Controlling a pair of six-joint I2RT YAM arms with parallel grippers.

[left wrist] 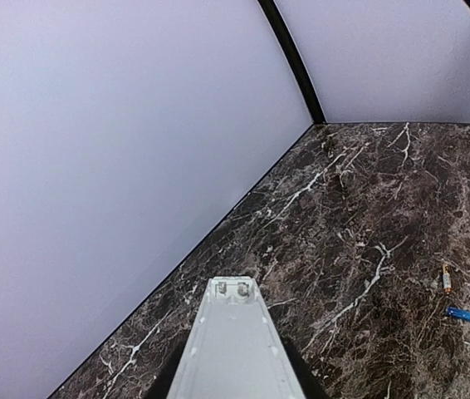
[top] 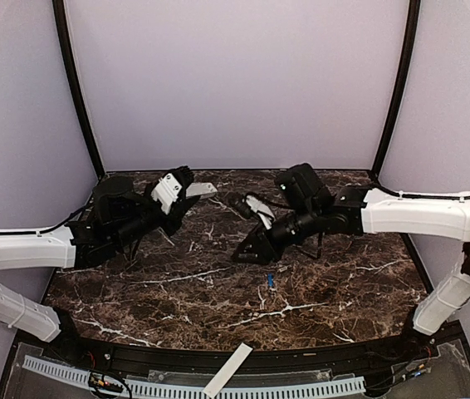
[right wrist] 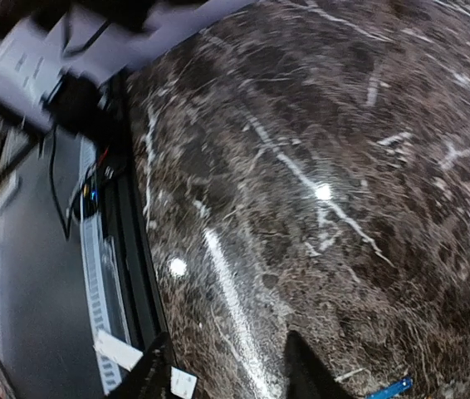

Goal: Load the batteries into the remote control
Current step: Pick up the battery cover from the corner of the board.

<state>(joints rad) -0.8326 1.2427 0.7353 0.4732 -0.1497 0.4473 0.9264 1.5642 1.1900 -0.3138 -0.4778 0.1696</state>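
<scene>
**Above the table: remote gripped, cells loose below**

Above the marble table (top: 135, 291), the left gripper (top: 182, 198) is clamped on the one remote (top: 201, 189) and holds it clear of the surface. The remote juts forward from between the fingers. The left wrist view looks along its open battery bay, which has two metal contacts at the far end and no cell inside.

Right of the remote and lower down, the right gripper (top: 243, 252) points toward the table. Its fingers (right wrist: 301, 370) stand apart with nothing between them.

One blue battery (top: 270, 281) lies on the marble, right of the remote and nearer the arm bases. It is just outside the right fingers, touching neither. The left wrist view shows a second small cell (left wrist: 446, 278) close beside the blue one, also on the marble; its colour is hard to tell. That makes two cells, both well apart from the remote.

One flat cover strip (top: 228, 370) lies at the near edge, far from the remote.
</scene>
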